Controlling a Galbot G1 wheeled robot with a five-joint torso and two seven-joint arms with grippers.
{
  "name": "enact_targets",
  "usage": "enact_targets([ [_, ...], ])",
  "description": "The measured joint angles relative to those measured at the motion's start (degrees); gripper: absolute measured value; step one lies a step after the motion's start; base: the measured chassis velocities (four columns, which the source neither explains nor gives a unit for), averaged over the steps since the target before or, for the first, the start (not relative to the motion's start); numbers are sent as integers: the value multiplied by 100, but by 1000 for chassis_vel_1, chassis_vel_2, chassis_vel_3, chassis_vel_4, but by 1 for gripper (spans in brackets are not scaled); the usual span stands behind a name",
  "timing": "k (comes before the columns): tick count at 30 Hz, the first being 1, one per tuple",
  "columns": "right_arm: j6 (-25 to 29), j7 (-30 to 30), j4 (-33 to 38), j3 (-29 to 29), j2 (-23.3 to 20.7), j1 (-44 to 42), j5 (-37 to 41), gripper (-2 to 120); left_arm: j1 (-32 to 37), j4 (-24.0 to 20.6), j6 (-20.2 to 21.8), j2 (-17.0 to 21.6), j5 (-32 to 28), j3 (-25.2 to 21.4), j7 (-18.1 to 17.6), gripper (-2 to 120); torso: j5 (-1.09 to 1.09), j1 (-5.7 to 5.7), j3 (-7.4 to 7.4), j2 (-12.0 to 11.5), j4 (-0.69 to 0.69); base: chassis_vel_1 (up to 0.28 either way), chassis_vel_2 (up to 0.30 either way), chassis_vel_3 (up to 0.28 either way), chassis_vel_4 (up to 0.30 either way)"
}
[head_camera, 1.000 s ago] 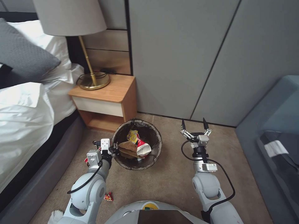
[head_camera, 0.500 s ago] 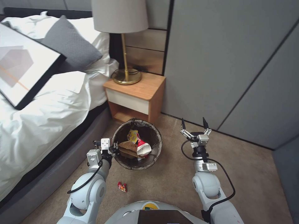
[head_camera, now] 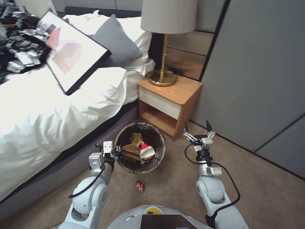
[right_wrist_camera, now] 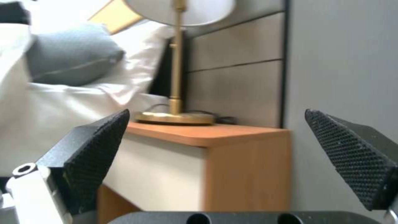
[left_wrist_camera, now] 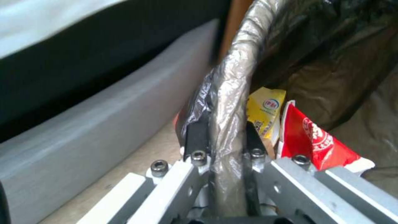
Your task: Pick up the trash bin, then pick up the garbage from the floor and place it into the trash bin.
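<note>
Your left gripper (left_wrist_camera: pixel 222 137) has its jaws clamped on the rim of the trash bin (head_camera: pixel 158 140), one finger outside the bag-covered edge and one inside, as the left wrist view shows. In the head view that gripper (head_camera: pixel 116 152) sits at the bin's left side, and the bin hangs in front of you above the carpet, beside the bed (head_camera: pixel 47 121) and just before the nightstand (head_camera: pixel 178 95) with the brass lamp (head_camera: pixel 163 73).

Inside the bin you can see a yellow wrapper (head_camera: pixel 136 138), a red-and-white wrapper (head_camera: pixel 146 152) and a flat brown paper bag (head_camera: pixel 130 151). From the left wrist they lie just past the inner finger: the yellow wrapper (left_wrist_camera: pixel 265 112) next to it, the red-and-white one (left_wrist_camera: pixel 315 140) beside that, both against the dark bag lining (left_wrist_camera: pixel 331 62).

Your right gripper (head_camera: pixel 197 128) is held up well to the right of the bin, jaws wide apart and nothing between them. Its wrist view looks between the two black textured fingers (right_wrist_camera: pixel 95 149) at the nightstand (right_wrist_camera: pixel 232 155), the lamp base (right_wrist_camera: pixel 174 116) and a grey pillow (right_wrist_camera: pixel 66 62).

On the carpet, a small red wrapper (head_camera: pixel 139 185) lies just in front of the bin, near your base. A framed picture (head_camera: pixel 73 54) and a heap of black bags (head_camera: pixel 19 54) rest on the bed.
</note>
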Motion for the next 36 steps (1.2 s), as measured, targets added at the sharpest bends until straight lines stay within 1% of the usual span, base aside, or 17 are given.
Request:
enact_targets([
  [18,2,-52,25,-2,-13,3,3,99,-5,-20,-1,6,-1,14,8,0,0,0,0,0,0,112,122,116,119],
  [20,2,-62,25,-3,-14,7,3,99,-6,-8,-54,4,19,15,69,0,0,0,0,0,0,62,78,17,45],
  [22,5,-87,25,-5,-12,9,1,99,-6,51,-261,2,62,30,157,0,0,0,0,0,2,0,0,0,0],
  [25,7,-93,23,-7,-8,10,0,99,-8,62,-315,1,65,37,175,0,0,0,0,0,2,0,0,0,0],
  [28,12,-110,23,-7,-7,8,0,99,-17,80,-429,1,66,63,201,0,0,0,0,0,-3,0,0,0,0],
  [36,13,-146,35,-16,-6,20,-5,99,-19,81,-507,-4,64,58,238,0,0,0,0,0,-1,0,0,0,0],
])
